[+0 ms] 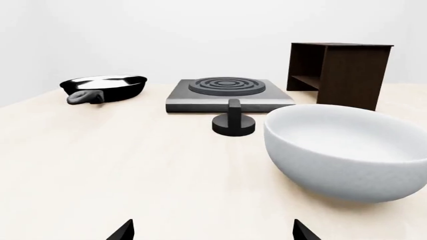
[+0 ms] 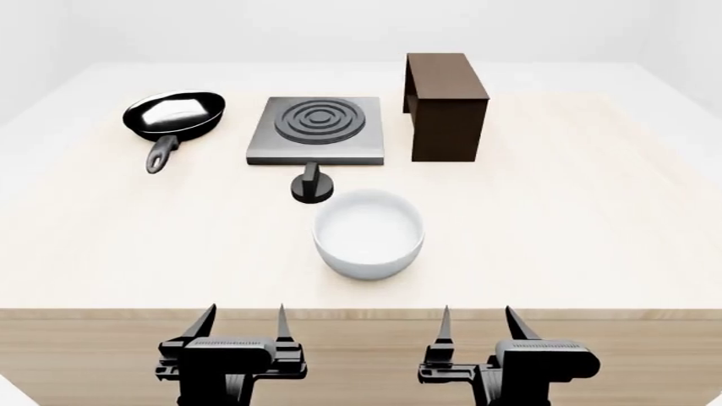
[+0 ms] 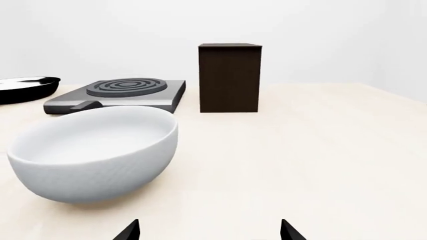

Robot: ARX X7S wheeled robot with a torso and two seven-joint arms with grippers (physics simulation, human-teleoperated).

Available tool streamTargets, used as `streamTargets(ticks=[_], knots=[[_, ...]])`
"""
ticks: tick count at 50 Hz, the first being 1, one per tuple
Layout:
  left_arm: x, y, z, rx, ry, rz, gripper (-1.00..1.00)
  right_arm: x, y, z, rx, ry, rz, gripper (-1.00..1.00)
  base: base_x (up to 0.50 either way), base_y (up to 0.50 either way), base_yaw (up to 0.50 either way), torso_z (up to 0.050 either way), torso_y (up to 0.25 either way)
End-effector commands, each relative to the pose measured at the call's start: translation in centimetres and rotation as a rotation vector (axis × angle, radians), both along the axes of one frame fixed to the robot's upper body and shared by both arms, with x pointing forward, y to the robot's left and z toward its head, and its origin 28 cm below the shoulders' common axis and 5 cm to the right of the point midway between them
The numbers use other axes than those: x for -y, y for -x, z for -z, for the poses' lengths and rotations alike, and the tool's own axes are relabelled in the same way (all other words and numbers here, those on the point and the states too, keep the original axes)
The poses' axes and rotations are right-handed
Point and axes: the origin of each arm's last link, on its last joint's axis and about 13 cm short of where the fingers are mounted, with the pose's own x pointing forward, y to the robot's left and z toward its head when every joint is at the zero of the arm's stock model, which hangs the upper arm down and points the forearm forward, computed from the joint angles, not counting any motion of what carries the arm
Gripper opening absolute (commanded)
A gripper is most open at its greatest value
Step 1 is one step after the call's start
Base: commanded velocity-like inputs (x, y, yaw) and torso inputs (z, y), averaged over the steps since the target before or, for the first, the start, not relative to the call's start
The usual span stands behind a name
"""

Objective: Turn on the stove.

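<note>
The stove [image 2: 316,129] is a flat grey slab with dark burner rings at the table's back middle; it also shows in the left wrist view [image 1: 227,94] and the right wrist view [image 3: 120,94]. Its black round knob [image 2: 311,186] stands just in front of it, upright handle showing in the left wrist view [image 1: 233,121]. In the right wrist view the knob is hidden behind the bowl. My left gripper [image 2: 243,323] and right gripper [image 2: 475,323] are both open and empty at the table's near edge, far from the knob.
A white bowl [image 2: 368,233] sits between the knob and my grippers. A black frying pan [image 2: 172,117] lies at the back left. A brown wooden box [image 2: 447,106] stands to the right of the stove. The pale wooden table [image 2: 587,220] spreads wide on both sides.
</note>
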Motion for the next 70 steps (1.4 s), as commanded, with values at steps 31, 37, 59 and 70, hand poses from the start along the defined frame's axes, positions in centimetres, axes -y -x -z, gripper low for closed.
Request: streamTargets(ticks=[31, 37, 59, 70], knots=[[-0.1, -0.14, 0.07, 0.0, -0.004, -0.004, 1.0, -0.15, 0.1, -0.04, -0.006, -0.001, 0.011, 1.0, 0.0, 0.5, 0.0, 0.0, 0.0], [-0.1, -0.1, 0.09, 0.0, -0.006, -0.004, 1.0, -0.14, 0.08, -0.07, -0.005, -0.002, 0.01, 1.0, 0.0, 0.5, 0.0, 0.0, 0.0], [-0.02, -0.19, 0.02, -0.001, -0.01, -0.002, 1.0, -0.25, -0.14, -0.03, -0.028, 0.014, 0.037, 1.0, 0.0, 0.37, 0.0, 0.0, 0.0], [0.0, -0.28, 0.04, -0.001, -0.012, -0.001, 1.0, -0.14, -0.14, -0.09, -0.022, 0.016, 0.033, 1.0, 0.0, 0.0, 0.0, 0.0, 0.0]])
